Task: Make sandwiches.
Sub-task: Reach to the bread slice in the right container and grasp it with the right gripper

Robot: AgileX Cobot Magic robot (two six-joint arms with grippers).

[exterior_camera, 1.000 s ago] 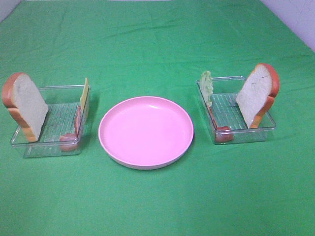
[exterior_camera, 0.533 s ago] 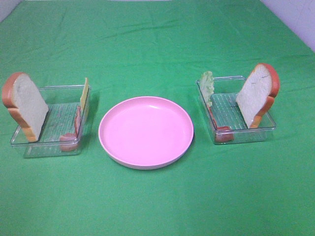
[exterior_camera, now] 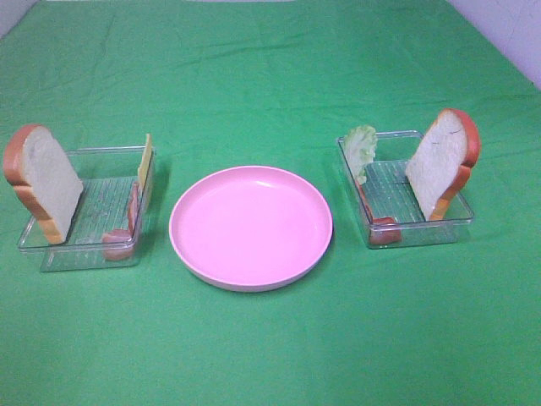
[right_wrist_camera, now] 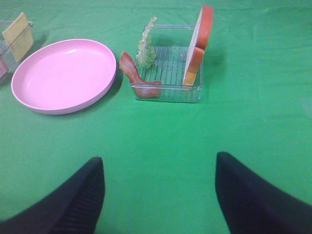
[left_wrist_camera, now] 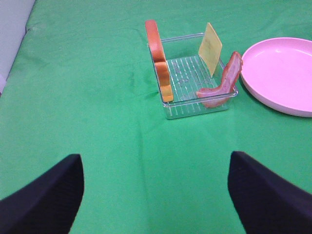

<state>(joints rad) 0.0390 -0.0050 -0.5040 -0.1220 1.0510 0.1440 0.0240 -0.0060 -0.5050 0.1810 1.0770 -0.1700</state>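
No stacked sandwiches are in view; the parts stand apart in two clear trays. In the left tray (exterior_camera: 110, 150) a bread slice (exterior_camera: 42, 182) leans on the outer wall, and a yellow cheese square (exterior_camera: 145, 161) and a bacon strip (exterior_camera: 127, 224) lean on the inner wall. The right tray (exterior_camera: 397, 134) holds a lettuce leaf (exterior_camera: 362, 148), a bacon strip (exterior_camera: 376, 222) and a second bread slice (exterior_camera: 439, 165). My left gripper (left_wrist_camera: 153, 163) and right gripper (right_wrist_camera: 158, 161) hover open and empty, each well short of its tray.
A round pink plate (exterior_camera: 250, 227) sits empty between the two trays. Green cloth (exterior_camera: 270, 76) covers the whole table. A pale wall or floor strip shows at the far right corner (exterior_camera: 516, 34). Neither arm appears in the high view.
The lettuce leaf in the right tray now shows a broader face, as if it has turned or tipped slightly. Everything else stands as before.
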